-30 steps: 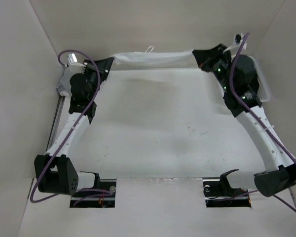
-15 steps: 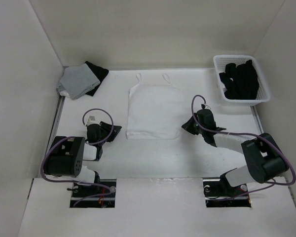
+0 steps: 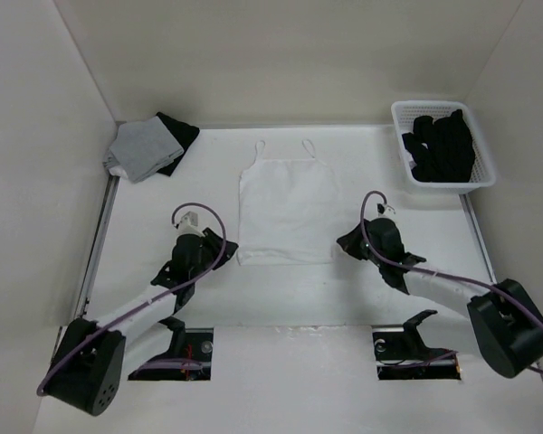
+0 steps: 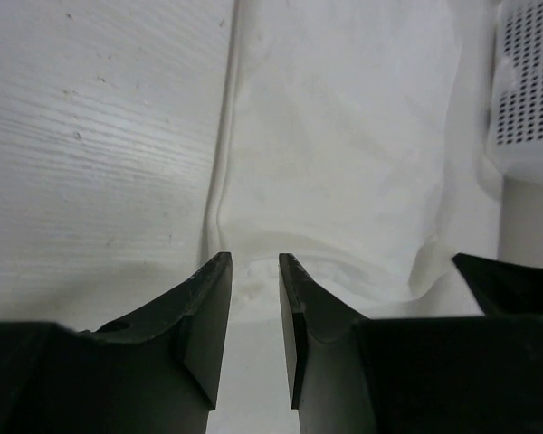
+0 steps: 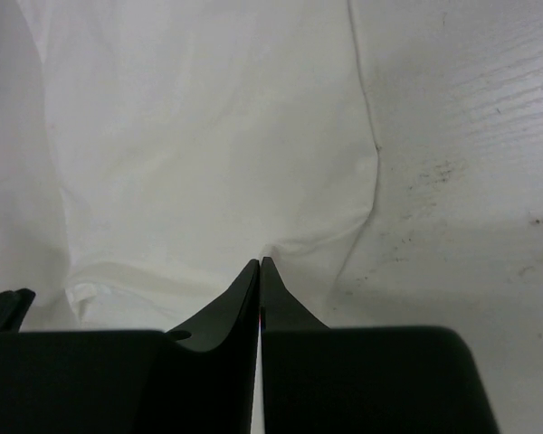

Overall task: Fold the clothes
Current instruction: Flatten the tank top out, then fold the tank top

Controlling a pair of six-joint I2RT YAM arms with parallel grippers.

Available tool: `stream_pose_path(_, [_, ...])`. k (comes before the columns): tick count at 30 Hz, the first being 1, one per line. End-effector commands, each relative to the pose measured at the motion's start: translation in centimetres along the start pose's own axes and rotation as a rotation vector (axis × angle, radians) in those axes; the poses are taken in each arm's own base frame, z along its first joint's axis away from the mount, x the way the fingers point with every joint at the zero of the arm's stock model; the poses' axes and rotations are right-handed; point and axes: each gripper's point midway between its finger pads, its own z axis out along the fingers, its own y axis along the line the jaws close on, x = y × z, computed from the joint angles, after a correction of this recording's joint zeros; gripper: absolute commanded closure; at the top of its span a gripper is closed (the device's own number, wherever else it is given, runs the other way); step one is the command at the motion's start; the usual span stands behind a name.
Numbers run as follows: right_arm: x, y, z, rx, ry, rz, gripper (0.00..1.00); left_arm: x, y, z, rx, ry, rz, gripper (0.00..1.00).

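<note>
The clothes (image 3: 287, 203) lie flat mid-tabletop, straps at the far end, hem nearest me. No fold made yet, so the whole job is left.

Left gripper (image 3: 223, 248) sits at the near-left hem corner. Its fingers (image 4: 208, 298) are apart, with cloth just beyond the tips.

Right gripper (image 3: 347, 241) is at the near-right corner, fingers (image 5: 244, 289) together, tips at the hem edge.

Hard to read: I cannot tell whether the right tips have caught any fabric. From above, the wrists sit beside both corners.
</note>
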Motion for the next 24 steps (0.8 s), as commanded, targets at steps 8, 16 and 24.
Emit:
stream_pose_path(8, [-0.7,-0.9,-3.3,0.02,-0.081,-0.006,0.95,3.2,0.6,-1.4,-0.237,0.026,0.364,0.76])
stream_pose_path(16, [0.2,-1.6,-3.8,0.021,-0.065,-0.002,0.96,3.0,0.3,-0.4,-0.277,-0.031,0.387,0.78])
stream_pose_path(24, [0.7,-1.7,-4.0,0.012,-0.056,0.003,0.96,2.8,-1.2,-0.5,-0.21,-0.062,0.337,0.78])
